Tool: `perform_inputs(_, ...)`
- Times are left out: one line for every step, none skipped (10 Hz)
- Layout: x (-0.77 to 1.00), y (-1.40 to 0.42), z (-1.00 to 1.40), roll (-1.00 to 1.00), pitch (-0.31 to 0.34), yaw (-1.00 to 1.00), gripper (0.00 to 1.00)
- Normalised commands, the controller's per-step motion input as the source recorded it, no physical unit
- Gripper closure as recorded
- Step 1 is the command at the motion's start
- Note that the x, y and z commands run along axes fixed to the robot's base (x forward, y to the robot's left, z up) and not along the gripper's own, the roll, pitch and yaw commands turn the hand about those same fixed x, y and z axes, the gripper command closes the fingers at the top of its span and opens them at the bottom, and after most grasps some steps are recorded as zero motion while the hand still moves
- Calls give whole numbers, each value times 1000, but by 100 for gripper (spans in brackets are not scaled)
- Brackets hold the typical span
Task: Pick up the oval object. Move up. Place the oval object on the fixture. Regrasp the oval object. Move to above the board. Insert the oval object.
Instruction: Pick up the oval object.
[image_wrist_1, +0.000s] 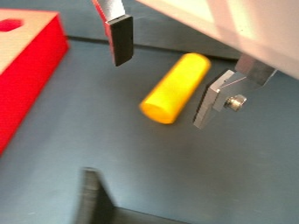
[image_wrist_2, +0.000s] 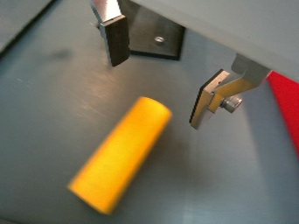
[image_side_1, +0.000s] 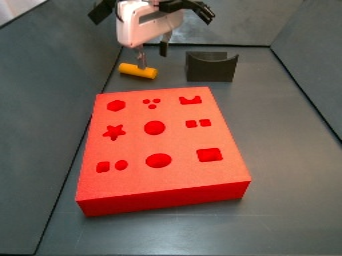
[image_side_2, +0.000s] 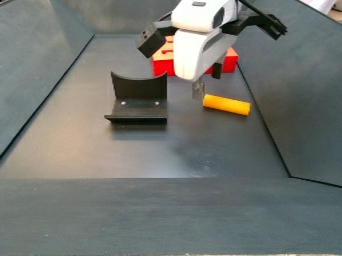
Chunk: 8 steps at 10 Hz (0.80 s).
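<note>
The oval object (image_wrist_1: 176, 88) is shown lying on its side on the grey floor (image_side_2: 201, 150), near the board (image_side_1: 158, 144) and the fixture (image_side_2: 136, 100) and touching neither. The gripper (image_wrist_1: 170, 79) is held just above it with the fingers (image_wrist_2: 114, 38) spread apart and empty, the peg lying slantwise under the gap in both wrist views. If the jaws were closed on the rounded flank off-centre, the peg could be rolled or squeezed aside.
</note>
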Motion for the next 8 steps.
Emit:
perform_inputs(0, -220, -320, -51, -249, 834, 0)
perform_inputs(-57, 114, -246, -119, -266, 723, 0)
perform_inputs(-160, 231, -57, 0, -106, 340, 0)
perform_inputs(-149, 169, 0, -6, -50, 9, 0)
perform_inputs(-149, 194, 0, -29, -61, 0, 0)
perform_inputs(-174, 220, -103, 0, -37, 23, 0)
perform_inputs(-143, 243, -403, -36, -213, 111, 0)
perform_inputs(-106, 183, -520, -90, -261, 94, 0)
